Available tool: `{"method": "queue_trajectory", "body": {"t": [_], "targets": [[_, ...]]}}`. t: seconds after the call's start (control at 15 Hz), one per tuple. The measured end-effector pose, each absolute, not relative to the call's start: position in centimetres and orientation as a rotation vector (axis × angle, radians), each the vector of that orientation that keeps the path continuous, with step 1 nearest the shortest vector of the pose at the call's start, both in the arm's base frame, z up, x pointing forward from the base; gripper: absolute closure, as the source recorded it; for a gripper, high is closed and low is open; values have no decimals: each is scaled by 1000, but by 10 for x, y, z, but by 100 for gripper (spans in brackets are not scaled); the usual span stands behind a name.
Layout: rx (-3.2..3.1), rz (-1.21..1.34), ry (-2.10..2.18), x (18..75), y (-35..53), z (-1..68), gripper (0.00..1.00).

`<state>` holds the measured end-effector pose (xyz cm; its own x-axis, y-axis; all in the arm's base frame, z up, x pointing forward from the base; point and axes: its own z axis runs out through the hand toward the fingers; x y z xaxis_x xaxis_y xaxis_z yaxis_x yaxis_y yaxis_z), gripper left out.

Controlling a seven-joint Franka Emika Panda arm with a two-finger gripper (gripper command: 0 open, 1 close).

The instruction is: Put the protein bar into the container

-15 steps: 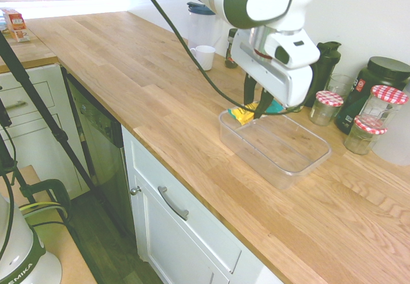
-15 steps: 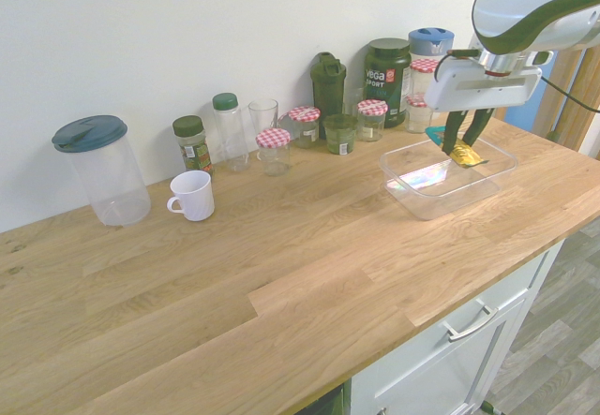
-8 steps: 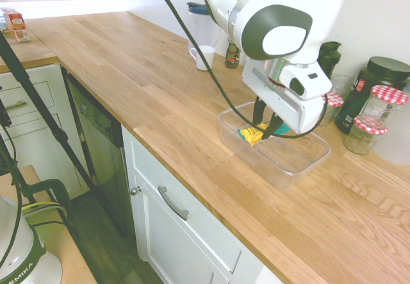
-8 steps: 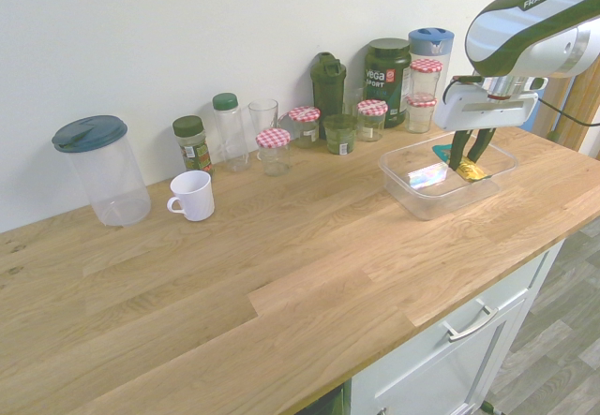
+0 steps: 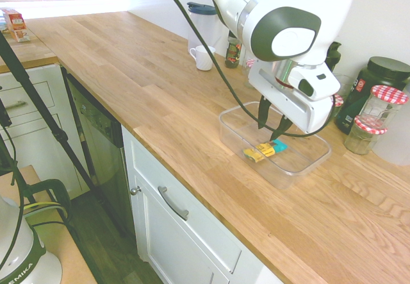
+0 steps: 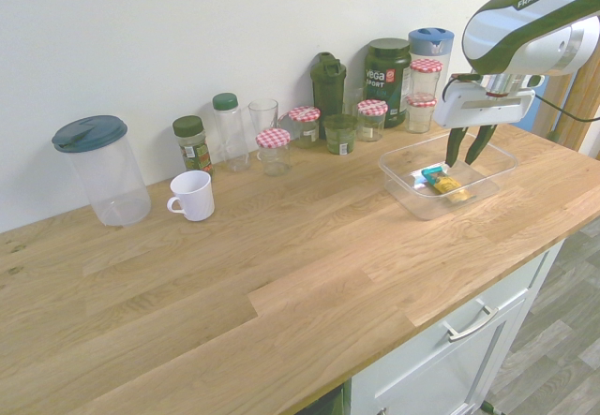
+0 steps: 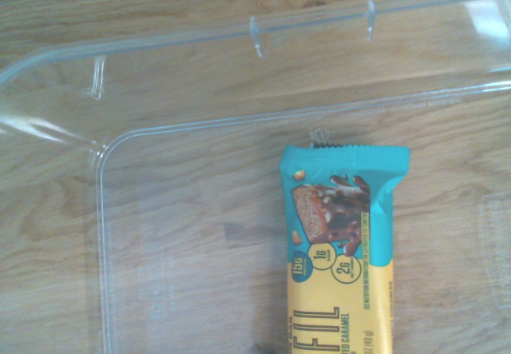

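Note:
The protein bar point(image 5: 264, 149), yellow with a teal-blue end, lies flat on the floor of the clear container point(image 5: 301, 168) on the wooden counter. In the second exterior view the protein bar point(image 6: 441, 182) rests near the middle of the container point(image 6: 403, 196). My gripper point(image 5: 268, 133) hangs just above the bar with its fingers apart and nothing between them; the gripper point(image 6: 460, 163) sits inside the tub's outline, clear of the bar. The wrist view looks straight down on the protein bar point(image 7: 339, 250), its teal end near a side wall of the container point(image 7: 100, 210).
Red-checked-lid jars point(image 5: 368, 133) and a dark green tub point(image 5: 378, 79) stand right behind the container against the wall. Along the wall further on are a shaker bottle point(image 6: 328, 87), small bottles, a white mug point(image 6: 192, 195) and a lidded clear pitcher point(image 6: 98, 167). The counter's front edge point(image 5: 211, 181) runs close by the container.
The gripper came down into the container with the bar, its fingers spread, and the bar dropped flat onto the container floor. The gripper now stands slightly above it.

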<state>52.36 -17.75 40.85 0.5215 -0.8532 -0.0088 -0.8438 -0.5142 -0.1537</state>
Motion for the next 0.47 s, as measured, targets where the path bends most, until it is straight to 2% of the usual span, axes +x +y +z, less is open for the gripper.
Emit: {"method": "queue_trajectory", "body": {"t": [0.27, 0.47], "targets": [[-2664, -159, 1377, 522, -150, 432, 0], [-2714, -232, 1284, 498, -107, 467, 0]]}}
